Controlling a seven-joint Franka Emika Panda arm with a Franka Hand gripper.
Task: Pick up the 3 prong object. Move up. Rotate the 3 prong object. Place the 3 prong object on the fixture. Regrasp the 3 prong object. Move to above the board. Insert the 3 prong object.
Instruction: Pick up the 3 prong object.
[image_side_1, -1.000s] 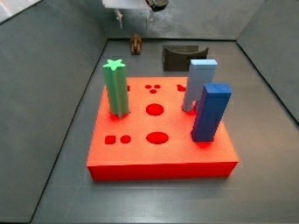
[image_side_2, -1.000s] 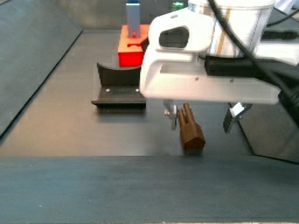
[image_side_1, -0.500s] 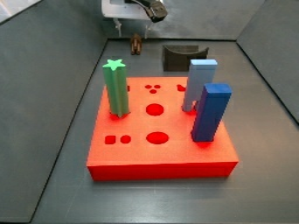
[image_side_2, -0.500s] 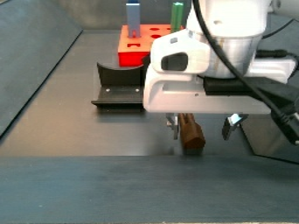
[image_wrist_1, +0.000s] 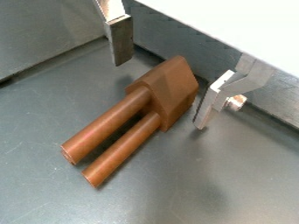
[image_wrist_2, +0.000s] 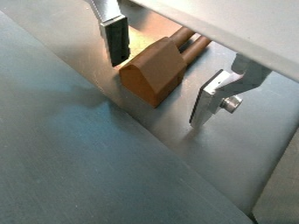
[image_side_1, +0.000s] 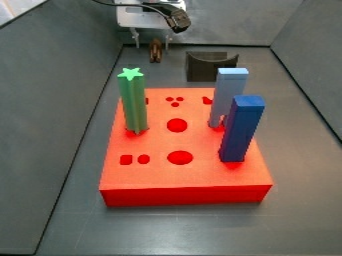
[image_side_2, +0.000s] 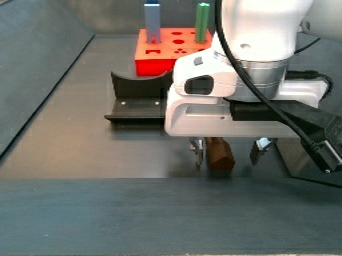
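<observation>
Down at floor level, the gripper (image_wrist_1: 173, 72) stands spread around the 3 prong object (image_wrist_1: 138, 117), one silver finger (image_wrist_1: 118, 37) on each side of the brown block end and neither pad touching it in both wrist views. The piece lies flat on the grey floor directly under the gripper, its rods pointing out from between the fingers; two rods show plainly in a wrist view, and a third cannot be made out. In a side view the 3 prong object (image_side_2: 217, 156) sits just below the white wrist housing, with the fixture (image_side_2: 134, 98) off to one side and beyond it, and the board (image_side_2: 171, 52) well apart further back.

Judging by its look, the piece is rigid and light, probably plastic with a smooth skin, so it may slip or swivel if pinched near a corner. The blocky head offers two flat flanks, and those are the sensible place to close on, squarely and near its middle. The round rods would roll between flat pads and are best left alone.
</observation>
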